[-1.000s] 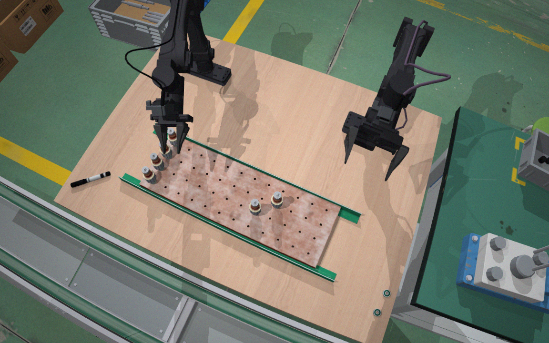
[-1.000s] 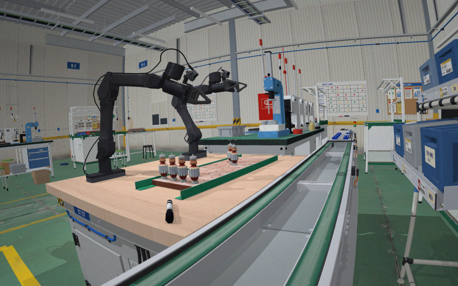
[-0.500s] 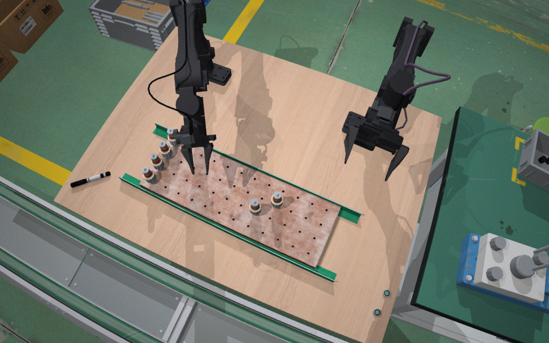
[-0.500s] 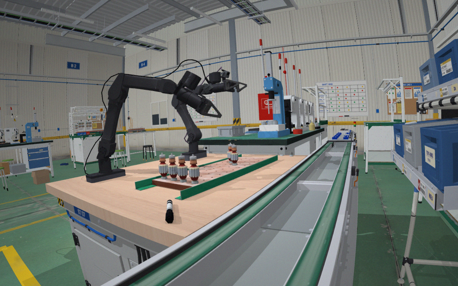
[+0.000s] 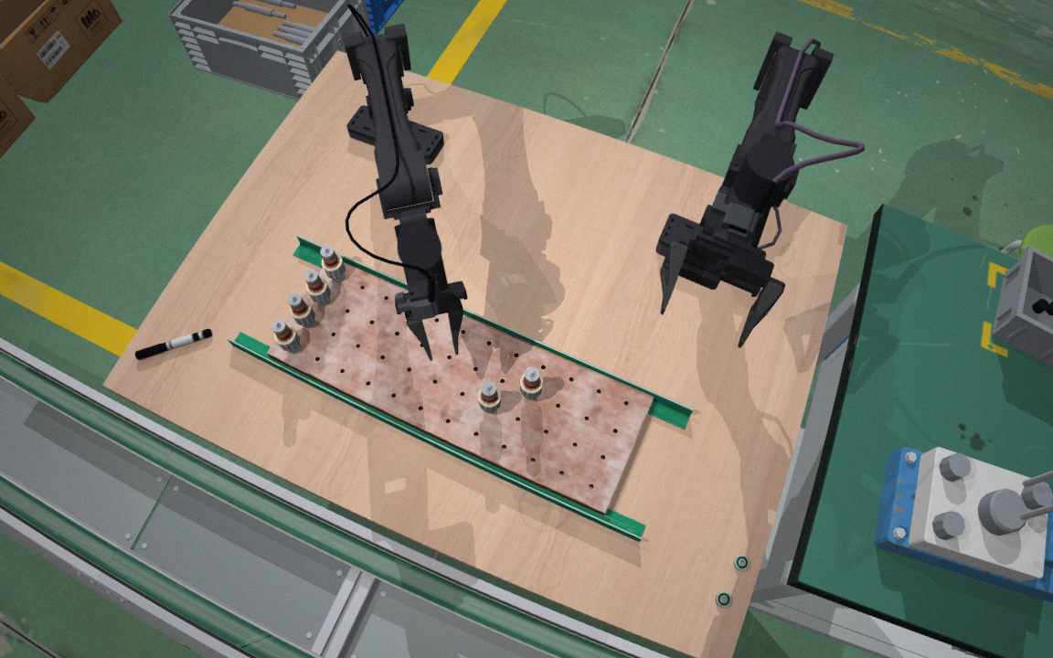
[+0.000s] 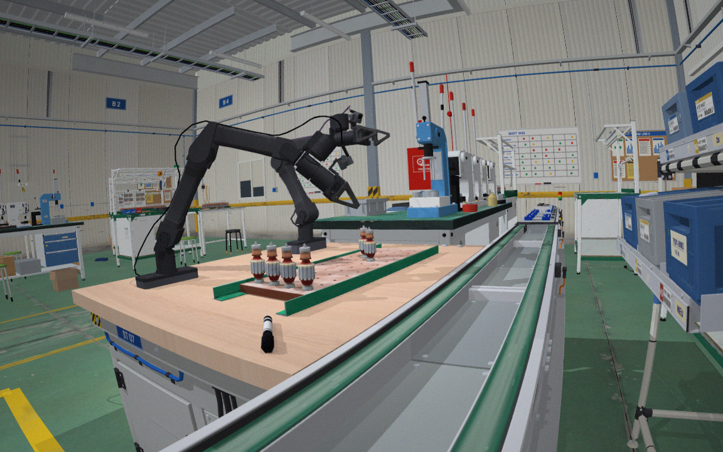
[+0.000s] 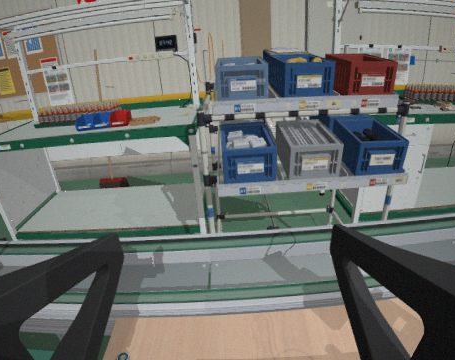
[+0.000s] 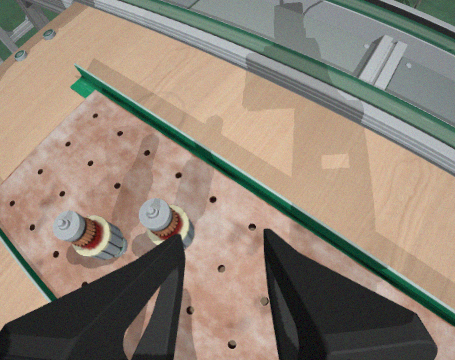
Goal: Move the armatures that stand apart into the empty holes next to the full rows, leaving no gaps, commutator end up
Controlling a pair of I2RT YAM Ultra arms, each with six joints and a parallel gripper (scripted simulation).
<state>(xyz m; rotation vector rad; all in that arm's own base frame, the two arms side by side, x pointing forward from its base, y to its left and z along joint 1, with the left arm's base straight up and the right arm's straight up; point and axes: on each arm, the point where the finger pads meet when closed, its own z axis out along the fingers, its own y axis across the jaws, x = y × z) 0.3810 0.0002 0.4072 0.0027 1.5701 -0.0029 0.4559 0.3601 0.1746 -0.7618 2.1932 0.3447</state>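
Observation:
The pinkish board [image 5: 567, 421] [image 8: 104, 135] lies on the table. Four armatures fill its end row, among them one armature [image 5: 284, 335] [image 6: 305, 269] at the near rail and one [image 5: 331, 262] [image 6: 257, 267] at the other. Two armatures stand apart toward the other end: one [image 5: 488, 397] [image 8: 163, 220], and one [image 5: 531, 383] [image 8: 94, 236] beside it. All stand upright, commutator up. My right gripper [image 5: 444, 355] [image 8: 223, 243] is partly open and empty, above mid-board; its left finger overlaps an armature's base in the right wrist view. My left gripper [image 5: 701, 329] [image 7: 224, 241] is wide open and empty, beyond the board.
Green rails [image 5: 432, 441] [image 8: 232, 172] run along both long sides of the board. A black-and-white marker [image 5: 174, 344] [image 6: 267, 334] lies near the table edge. Two small rings [image 5: 741, 563] [image 5: 723, 599] lie at a table corner. A conveyor [image 5: 244, 524] runs alongside the table.

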